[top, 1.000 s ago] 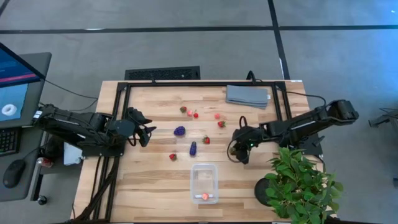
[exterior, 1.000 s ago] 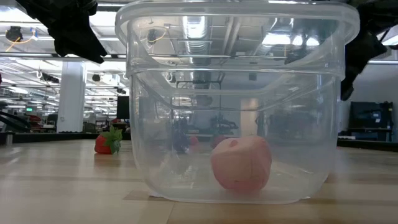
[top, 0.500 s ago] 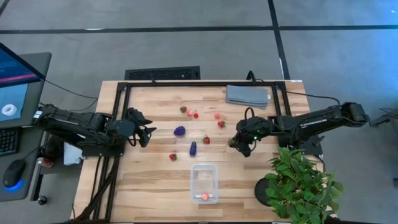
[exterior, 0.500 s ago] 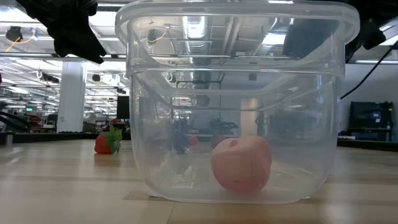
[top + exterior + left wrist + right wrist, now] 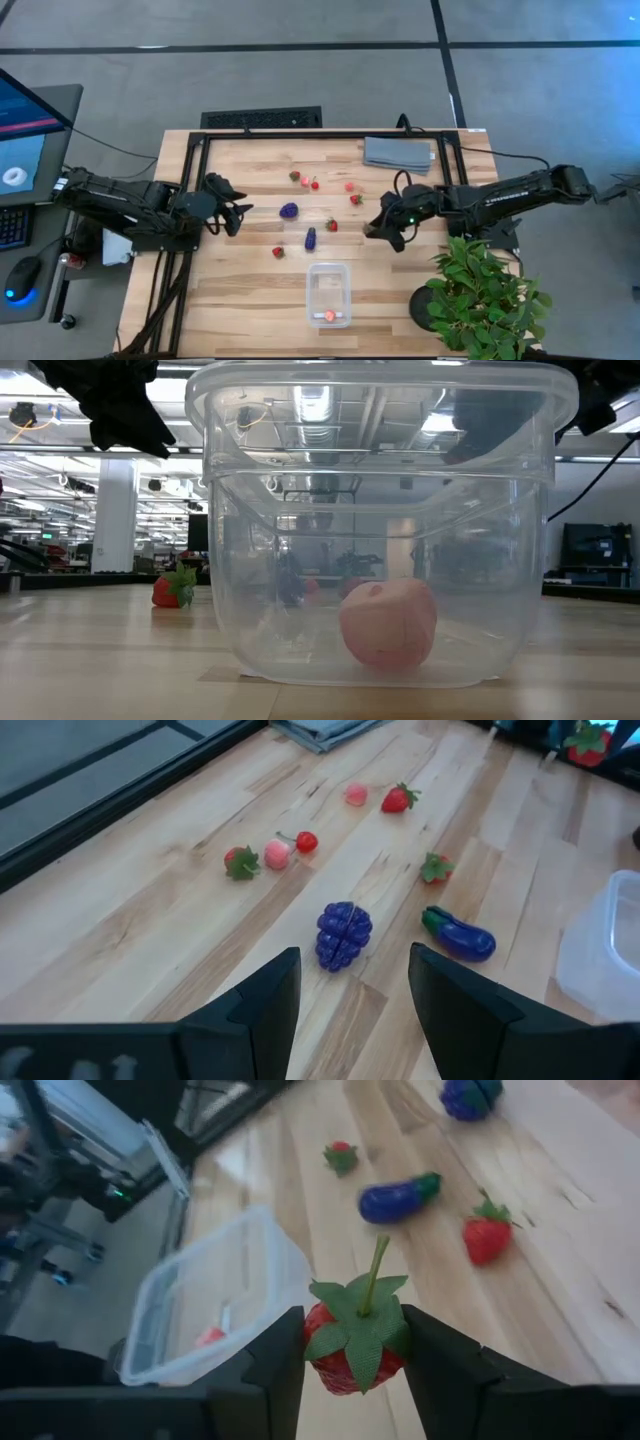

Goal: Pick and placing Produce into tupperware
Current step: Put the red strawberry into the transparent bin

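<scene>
Red leafy strawberry (image 5: 355, 1348) between pincer (image 5: 352, 1355)

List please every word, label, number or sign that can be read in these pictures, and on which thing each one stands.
No text can be read anywhere.
Monitor screen left of the table: coloured graphics only, any writing too small to read.
Tupperware, grey cloth, strawberry held in the right gripper fingers: no labels visible.
</scene>
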### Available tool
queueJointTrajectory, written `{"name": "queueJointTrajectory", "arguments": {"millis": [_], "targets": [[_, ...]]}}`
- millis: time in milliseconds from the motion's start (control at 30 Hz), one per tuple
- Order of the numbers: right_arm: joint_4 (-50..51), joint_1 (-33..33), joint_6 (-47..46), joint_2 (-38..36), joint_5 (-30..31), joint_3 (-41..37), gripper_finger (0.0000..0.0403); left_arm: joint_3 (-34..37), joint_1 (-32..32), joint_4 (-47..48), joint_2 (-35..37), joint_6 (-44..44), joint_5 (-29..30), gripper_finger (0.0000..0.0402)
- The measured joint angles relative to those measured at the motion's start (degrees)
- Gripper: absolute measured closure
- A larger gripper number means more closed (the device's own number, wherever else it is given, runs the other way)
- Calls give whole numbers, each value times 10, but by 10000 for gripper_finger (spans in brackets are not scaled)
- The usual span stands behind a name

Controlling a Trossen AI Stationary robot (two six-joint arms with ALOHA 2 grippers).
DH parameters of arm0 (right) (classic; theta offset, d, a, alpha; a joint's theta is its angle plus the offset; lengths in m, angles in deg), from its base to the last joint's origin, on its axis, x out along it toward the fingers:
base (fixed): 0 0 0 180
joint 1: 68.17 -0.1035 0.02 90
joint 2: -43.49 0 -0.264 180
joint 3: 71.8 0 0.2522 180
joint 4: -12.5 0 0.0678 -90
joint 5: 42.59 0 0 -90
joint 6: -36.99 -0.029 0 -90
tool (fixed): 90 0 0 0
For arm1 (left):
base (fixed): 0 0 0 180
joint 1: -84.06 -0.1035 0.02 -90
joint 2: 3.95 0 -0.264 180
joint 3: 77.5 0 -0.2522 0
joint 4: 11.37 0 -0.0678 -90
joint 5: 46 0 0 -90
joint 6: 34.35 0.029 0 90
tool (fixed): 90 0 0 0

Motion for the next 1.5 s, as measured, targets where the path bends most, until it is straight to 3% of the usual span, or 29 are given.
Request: {"name": "queueJointTrajectory", "arguments": {"millis": [1300, 1500], "targets": [[-119, -5, 12, 0, -22, 0, 230, 0, 0, -43, 0, -3, 6, 225], [-126, -16, 9, 50, -32, 17, 229, 0, 0, -43, 0, -3, 6, 225]]}}
